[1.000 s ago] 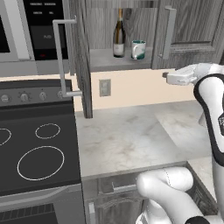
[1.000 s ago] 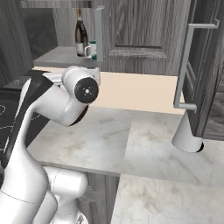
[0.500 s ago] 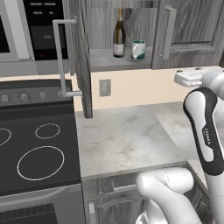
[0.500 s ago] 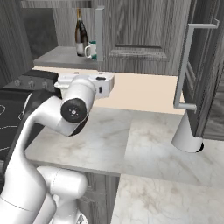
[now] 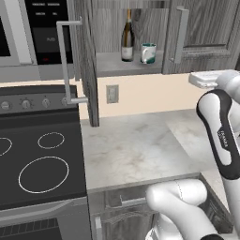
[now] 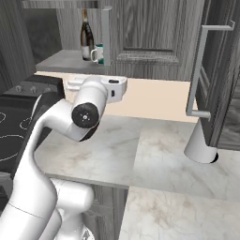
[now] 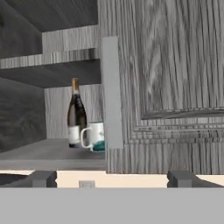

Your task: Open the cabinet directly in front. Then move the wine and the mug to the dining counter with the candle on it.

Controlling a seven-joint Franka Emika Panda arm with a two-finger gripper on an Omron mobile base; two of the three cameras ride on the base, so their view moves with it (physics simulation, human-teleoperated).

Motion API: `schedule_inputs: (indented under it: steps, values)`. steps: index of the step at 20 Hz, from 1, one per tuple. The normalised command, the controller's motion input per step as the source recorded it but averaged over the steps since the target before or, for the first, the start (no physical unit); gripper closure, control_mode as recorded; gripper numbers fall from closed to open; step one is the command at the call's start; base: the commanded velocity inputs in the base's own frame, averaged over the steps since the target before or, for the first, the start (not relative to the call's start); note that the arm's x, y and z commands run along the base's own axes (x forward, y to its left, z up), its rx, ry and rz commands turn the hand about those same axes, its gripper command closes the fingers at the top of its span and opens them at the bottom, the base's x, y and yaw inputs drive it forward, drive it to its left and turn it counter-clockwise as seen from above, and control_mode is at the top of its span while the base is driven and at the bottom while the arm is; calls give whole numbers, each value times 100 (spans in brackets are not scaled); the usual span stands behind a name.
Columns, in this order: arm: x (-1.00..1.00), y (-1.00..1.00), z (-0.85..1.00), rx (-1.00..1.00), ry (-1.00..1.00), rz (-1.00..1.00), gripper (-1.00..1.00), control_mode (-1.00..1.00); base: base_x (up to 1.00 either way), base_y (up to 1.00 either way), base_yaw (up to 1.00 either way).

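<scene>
Change: arm has swung right, turning toward the cabinet (image 5: 86, 61).
Claw (image 7: 111, 178): open, empty.
Meaning: left door open; wine (image 5: 127, 37), mug (image 5: 148, 53) reachable.

The cabinet (image 5: 136, 28) is seen as a dark grey wood-grain wall unit with its left door (image 5: 86, 61) swung wide open, edge-on to the left base view, while the right door (image 5: 206, 28) appears closed or nearly so, its long silver bar handle (image 5: 179, 35) standing vertical. On the bare grey shelf inside, the wine (image 5: 127, 36) is stood upright: a slim dark bottle with a long neck and a pale label. Just beside it, to its right, the mug (image 5: 148, 53) is set upright, teal-green and white; in the hand view its handle (image 7: 84, 137) is turned towards the bottle.
</scene>
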Motion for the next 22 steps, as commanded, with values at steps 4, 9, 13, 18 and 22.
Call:
schedule_inputs:
  steps: [4,9,13,18,22]
  values:
    - [37,-15,24,3,-1,0,-100,-100,0,0,0]
    - [58,0,2,0,0,0,-100,-100,0,0,0]
    - [64,0,0,0,0,0,-100,-100,0,0,0]
    - [87,0,4,0,1,-1,-100,-100,0,0,0]
    - [91,0,18,0,2,0,-100,-100,0,0,0]
